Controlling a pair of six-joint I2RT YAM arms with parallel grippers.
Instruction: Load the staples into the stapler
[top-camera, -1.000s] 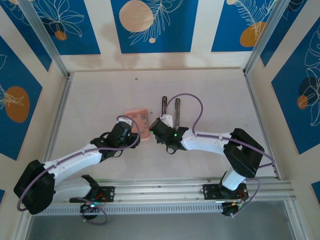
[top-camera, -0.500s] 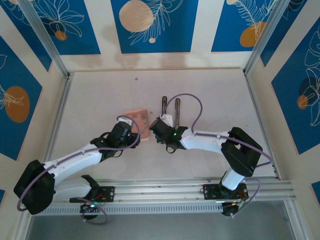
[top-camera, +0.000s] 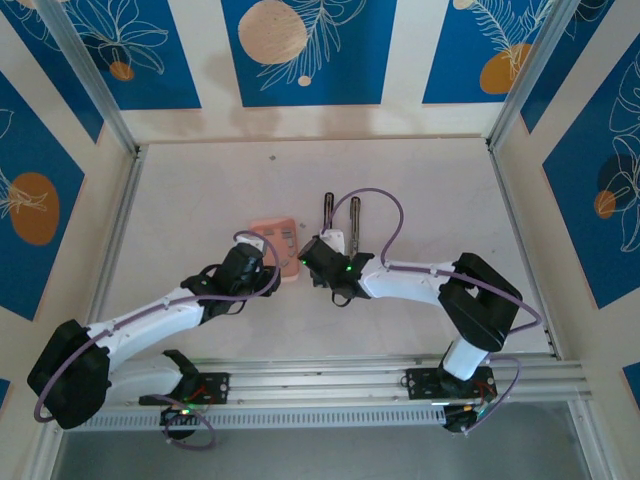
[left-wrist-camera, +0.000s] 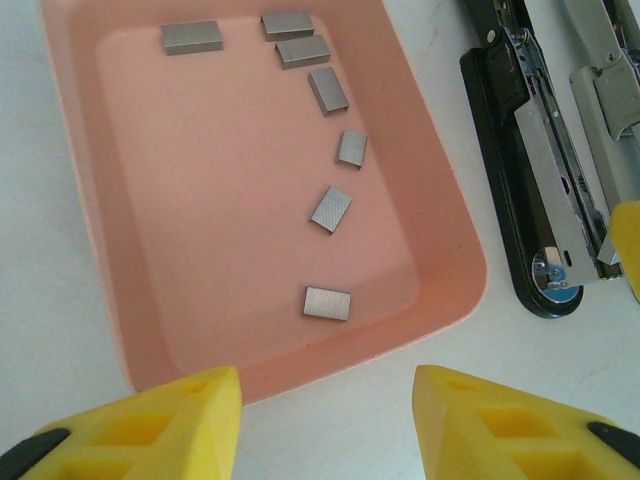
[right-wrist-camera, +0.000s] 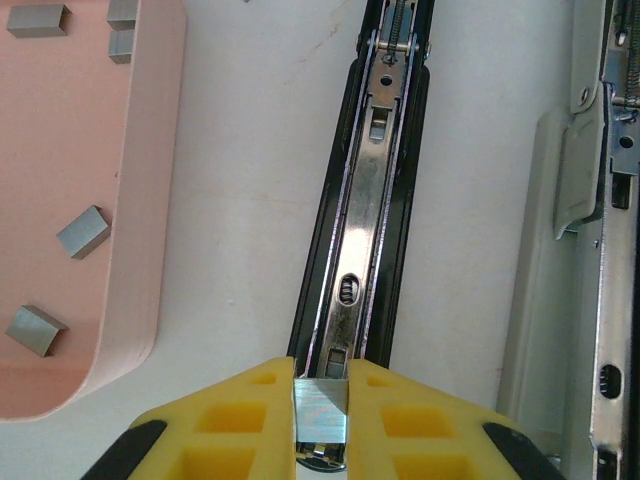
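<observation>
The salmon-pink box (left-wrist-camera: 250, 200) lies open with several grey staples (left-wrist-camera: 328, 303) scattered in it. My left gripper (left-wrist-camera: 328, 400) hangs open just in front of the box's near edge, holding nothing. To the right of the box lies the stapler, opened out: a black base with a shiny metal channel (right-wrist-camera: 365, 200), with a second, grey stapler open beside it. My right gripper (right-wrist-camera: 320, 400) is shut on a short strip of staples (right-wrist-camera: 320, 412), right over the near end of the channel. From above, the grippers (top-camera: 258, 258) (top-camera: 318, 250) are apart, the left by the box (top-camera: 274, 232) and the right over the black stapler (top-camera: 329, 212).
The pale table (top-camera: 200, 190) has free room to the left, the right and the far side. A metal rail (top-camera: 380, 375) runs along the near edge by the arm bases. Blue patterned walls (top-camera: 300, 50) enclose the table.
The right arm has edged slightly to the left with its strip. The left arm has not moved.
</observation>
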